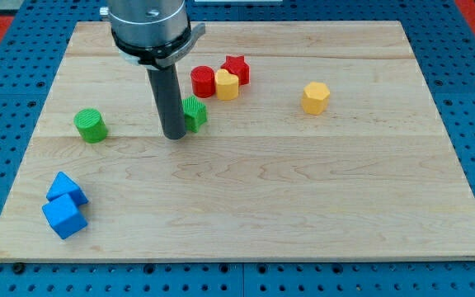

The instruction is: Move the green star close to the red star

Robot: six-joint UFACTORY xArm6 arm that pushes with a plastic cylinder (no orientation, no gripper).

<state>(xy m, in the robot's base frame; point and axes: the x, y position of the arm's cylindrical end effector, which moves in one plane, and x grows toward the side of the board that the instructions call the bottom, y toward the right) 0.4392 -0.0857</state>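
The green star (195, 113) lies on the wooden board (303, 190), left of centre in the upper half. My tip (175, 135) touches the board just left of the green star, right against it. The rod hides the star's left edge. The red star (237, 69) lies up and to the right of the green star, at the right end of a tight row with a yellow block (227, 84) and a red cylinder (203, 82).
A green cylinder (91, 125) stands at the view's left. Two blue blocks (65, 206) sit together at the lower left. A yellow hexagonal block (315, 97) lies at the upper right. The arm's grey mount (150, 25) hangs over the top edge.
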